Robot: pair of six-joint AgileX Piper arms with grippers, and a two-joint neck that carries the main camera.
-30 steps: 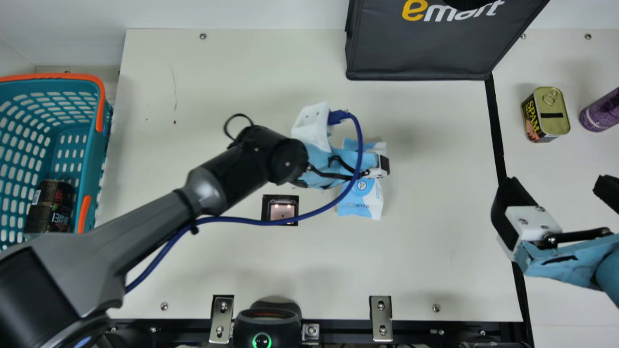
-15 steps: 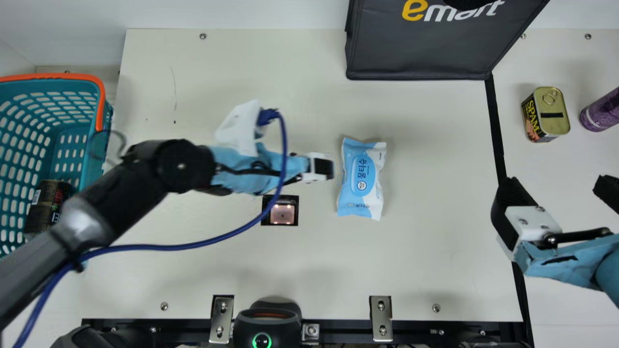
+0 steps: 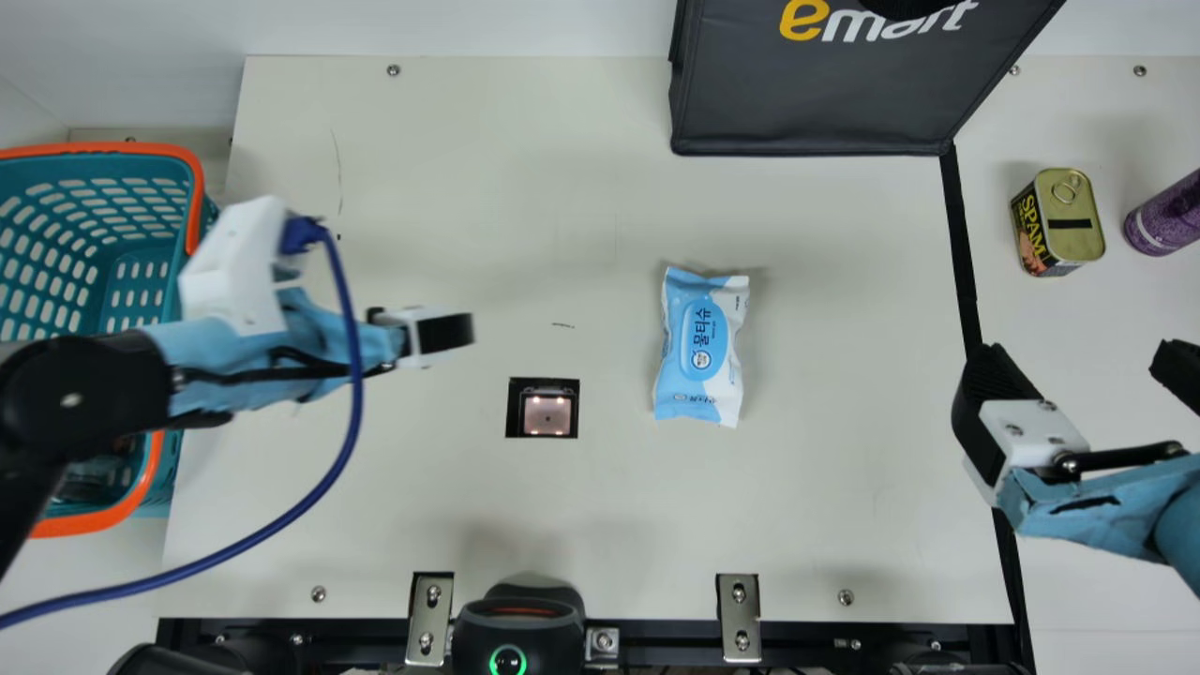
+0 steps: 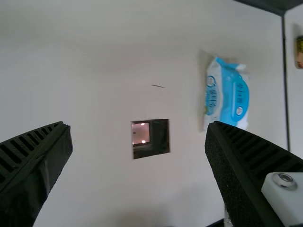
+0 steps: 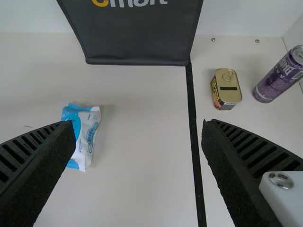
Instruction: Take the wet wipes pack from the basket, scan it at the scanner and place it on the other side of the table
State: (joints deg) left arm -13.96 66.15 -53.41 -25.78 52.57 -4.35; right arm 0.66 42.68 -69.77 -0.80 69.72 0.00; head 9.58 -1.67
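A black device with a glowing green ring [image 3: 508, 647] sits at the counter's [image 3: 844, 525] near edge, nearer than both end effectors and to the right of the left one. Farther in, the scanner [image 3: 547, 415], a dark square with a pinkish lit window, lies near the left end effector [image 3: 444, 334], to its right and slightly nearer. That end effector is spread wide and holds nothing, its blue cable [image 3: 349, 441] looping down beside it. The basket [image 3: 199, 178], teal with orange trim, stands to its left, partly under the arm; the basket's contents are too hidden to name.

The right end effector [image 3: 1076, 356] is also spread wide with nothing in its grasp. Between the two, well apart from each, the wet wipes pack [image 3: 703, 342] lies flat, on the left end effector's side of a black strip [image 3: 961, 244].

Beyond the right end effector stand a gold-topped tin [image 3: 1071, 225] and, farther right, a purple can [image 3: 1165, 217]. Farthest of all, a dark bag [image 3: 816, 103] stands beyond the pack, to the left of the right end effector.
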